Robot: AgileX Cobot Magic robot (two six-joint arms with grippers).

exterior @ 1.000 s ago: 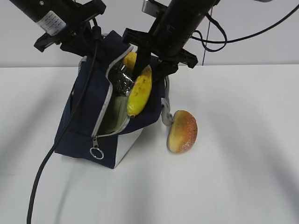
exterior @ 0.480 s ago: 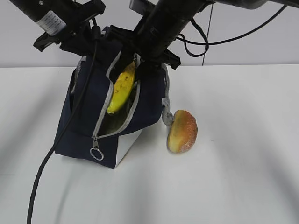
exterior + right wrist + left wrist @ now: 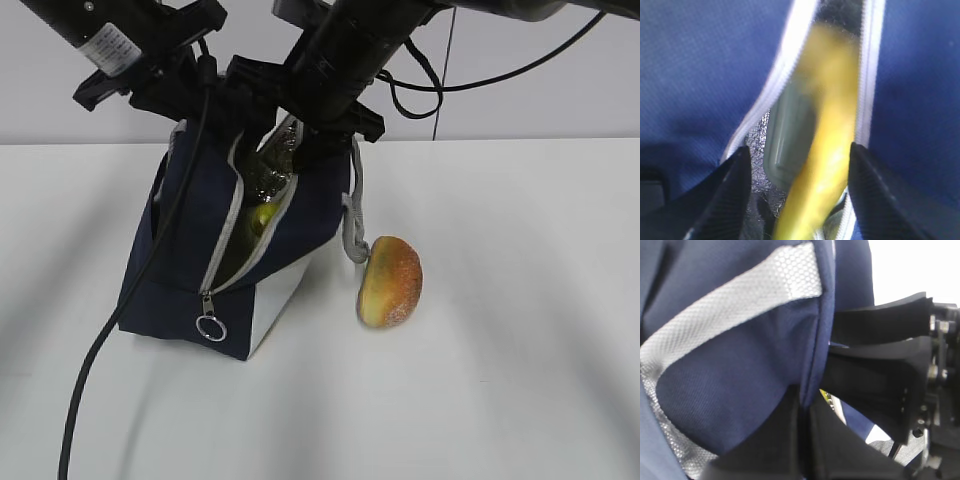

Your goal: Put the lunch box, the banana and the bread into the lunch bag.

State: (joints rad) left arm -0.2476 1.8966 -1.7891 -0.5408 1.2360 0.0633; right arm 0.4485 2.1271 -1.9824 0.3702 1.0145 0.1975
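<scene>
The navy lunch bag (image 3: 180,240) stands on the white table with its zipper open. My left gripper (image 3: 190,112) is shut on the bag's upper fabric edge (image 3: 812,365), holding it up. Just above the opening, my right gripper (image 3: 300,135) is open. In the right wrist view the yellow banana (image 3: 832,130) is blurred between the spread fingers (image 3: 737,175), inside the zipper slot, free of the left one. It shows as a yellow patch (image 3: 262,215) within the bag. Beneath it lies the lunch box's sage-green lid (image 3: 787,132). The bread (image 3: 392,282) rests on the table beside the bag's right side.
A grey webbing handle (image 3: 352,235) hangs down the bag's right side, touching the bread. The zipper's ring pull (image 3: 209,327) dangles at the bag's front corner. A black cable (image 3: 95,360) runs from the left arm down to the table's front left.
The right gripper carried the banana left over the opening, then opened; the banana has dropped from above the rim down into the bag. The left gripper and the bread have not moved.
</scene>
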